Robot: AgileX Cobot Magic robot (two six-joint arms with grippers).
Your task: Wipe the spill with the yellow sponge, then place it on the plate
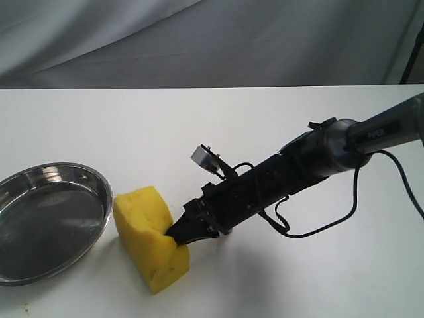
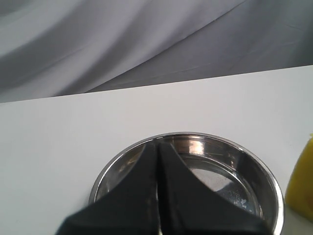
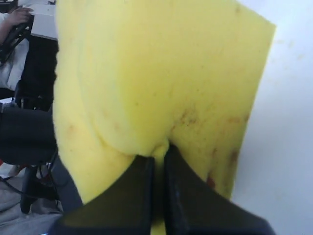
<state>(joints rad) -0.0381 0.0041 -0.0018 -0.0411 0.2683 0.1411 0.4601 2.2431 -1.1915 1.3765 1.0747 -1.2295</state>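
Presently the right gripper (image 1: 177, 233) is clamped on the yellow sponge (image 1: 149, 235), a little left of centre in the lower half of the exterior view. Its black fingers bite into the sponge's right face and the foam is dented around them. The right wrist view confirms the grip: the gripper (image 3: 159, 171) has its two fingers drawn nearly together with a thin fold of the yellow sponge (image 3: 161, 73) pinched between them. Small brownish stains (image 3: 210, 178) mark the foam near the fingers.

The sponge stands tilted on the white table (image 1: 298, 278), its upper left corner just beside the right rim of the plate (image 1: 106, 192). Whether corner and rim touch cannot be told. The plate occupies the lower left of the exterior view, partly cut by the frame edge, and it lies flat on the table.

The right arm reaches in from the right edge, sloping down toward the sponge, with a black cable (image 1: 318, 228) looping beneath it.

In the left wrist view, the left gripper (image 2: 157, 196) has its fingers pressed together along a thin seam, with nothing between them. The plate (image 2: 264, 181) shows beyond the fingertips, and an edge of the yellow sponge (image 2: 303, 181) shows at the frame's border. A grey cloth backdrop (image 1: 199, 40) hangs behind the table.
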